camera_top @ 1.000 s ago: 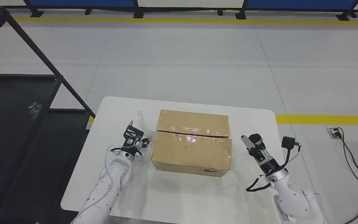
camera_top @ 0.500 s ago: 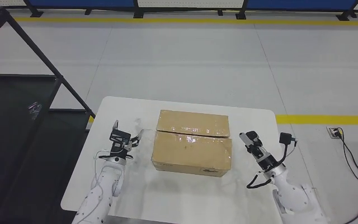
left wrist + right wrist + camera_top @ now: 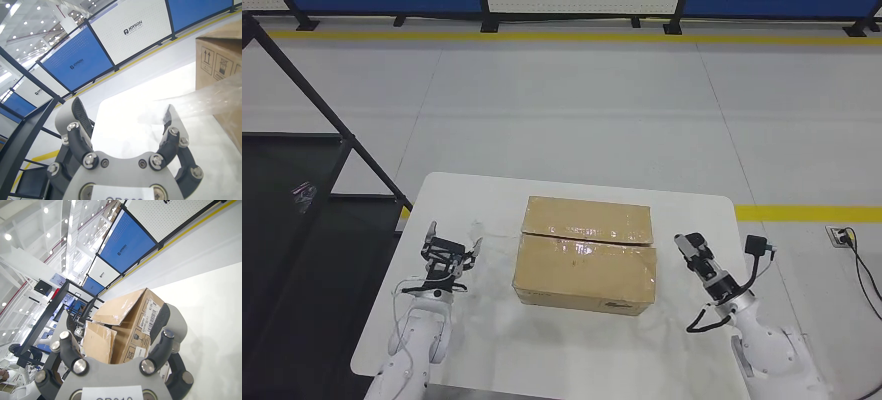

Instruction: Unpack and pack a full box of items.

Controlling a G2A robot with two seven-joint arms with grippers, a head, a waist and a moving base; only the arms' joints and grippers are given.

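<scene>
Cardboard box sits at table centre, top flaps down but unsealed. Their seam runs 9 to 3 o'clock, and the right wrist view shows them gaping at the 3 o'clock end.

My left gripper is at the box's 9 o'clock, apart from it, fingers spread. A strip of clear tape clings to one fingertip and stretches back toward the box. It is stuck on, not pinched.

My right gripper is at 3 o'clock, near the box end, fingers spread, holding nothing.

I read the step as stripping the seal tape so the flaps can be opened. To do it well:
- Close the left fingers on the strip first, since a strip stuck to one pad may slip.
- Pull low and steady toward 9 o'clock, along the seam.
- Brace the 3 o'clock end with the right gripper, because the box looks likely to slide on the smooth top.
- Get rid of the tape before going for the flaps.

Markings:
- The 9 o'clock end carries handling pictograms, including up arrows.
- The 3 o'clock end has a barcode label with small print.
- The fence panels behind carry logos; I am not transcribing the wording.
</scene>
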